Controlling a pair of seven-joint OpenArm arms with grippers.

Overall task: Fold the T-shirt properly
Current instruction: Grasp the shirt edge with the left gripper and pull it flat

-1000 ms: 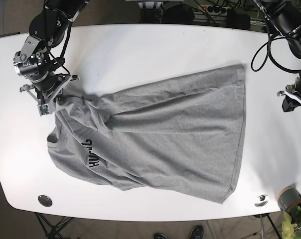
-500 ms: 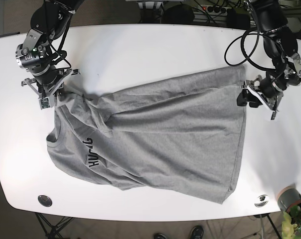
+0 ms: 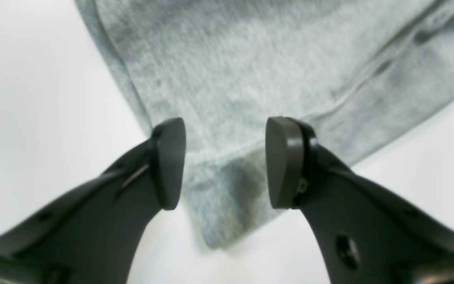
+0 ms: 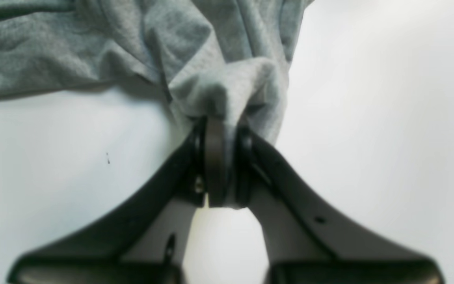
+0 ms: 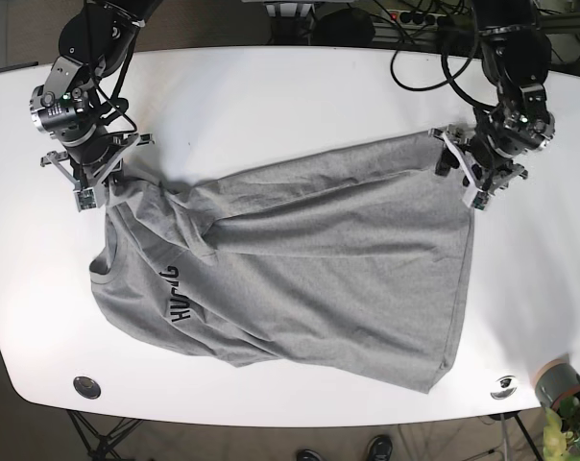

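A grey cotton T-shirt with dark letters (image 5: pixel 300 259) lies spread across the middle of the white oval bench (image 5: pixel 271 96). At the upper left, the right gripper (image 4: pixel 221 165) has its jaws clenched on a bunched bit of shirt. At the upper right, the left gripper (image 3: pixel 225 161) has its jaws spread wide over the shirt's corner.

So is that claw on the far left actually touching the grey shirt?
Touching. In the right wrist view the right gripper has its fingers closed tight on a bunched fold of the T-shirt, cloth pinched between them.
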